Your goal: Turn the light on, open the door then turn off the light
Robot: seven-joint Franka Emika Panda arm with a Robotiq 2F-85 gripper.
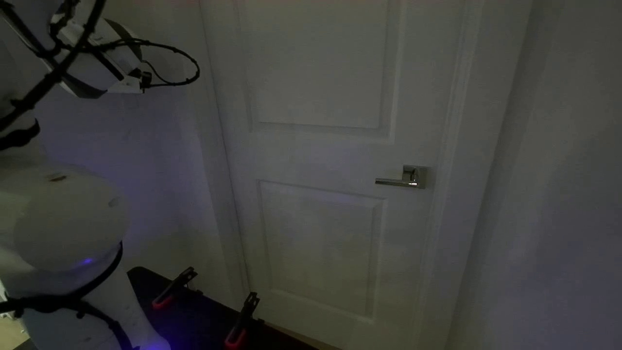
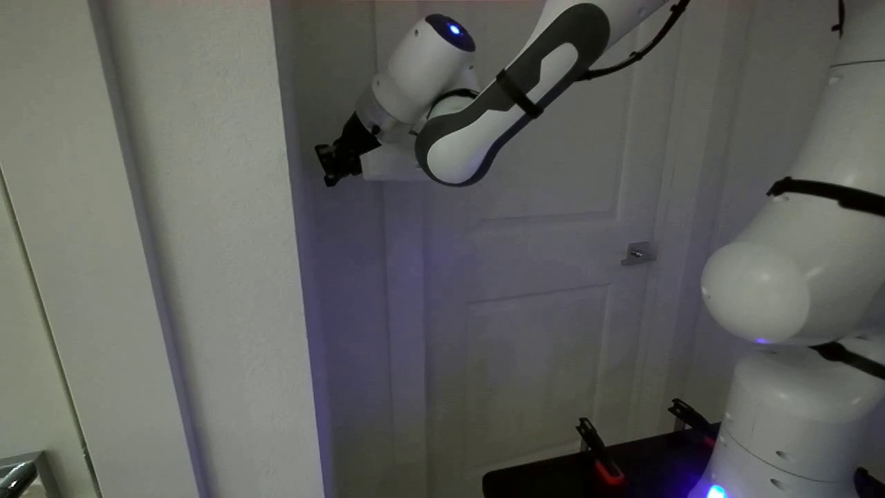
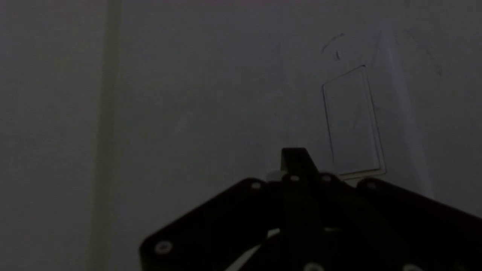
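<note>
The light itself is out of view, and the room is dim. Its white switch plate (image 3: 350, 124) shows on the wall in the wrist view, slightly right of and beyond my fingertips. My gripper (image 3: 295, 156) has its fingers together with nothing seen between them; whether they touch the wall I cannot tell. In an exterior view the gripper (image 2: 333, 166) points down and left at the wall beside the door frame. The white panelled door (image 1: 320, 158) stands closed in both exterior views. Its silver lever handle (image 1: 399, 182) lies level, well away from the gripper.
A projecting wall (image 2: 214, 242) stands just left of the gripper in an exterior view. Low down, a black table (image 2: 532, 477) carries clamps (image 2: 600, 453) near the robot base. A cable loop (image 1: 192, 63) sticks out from the arm. The door frame (image 2: 404, 311) runs below the wrist.
</note>
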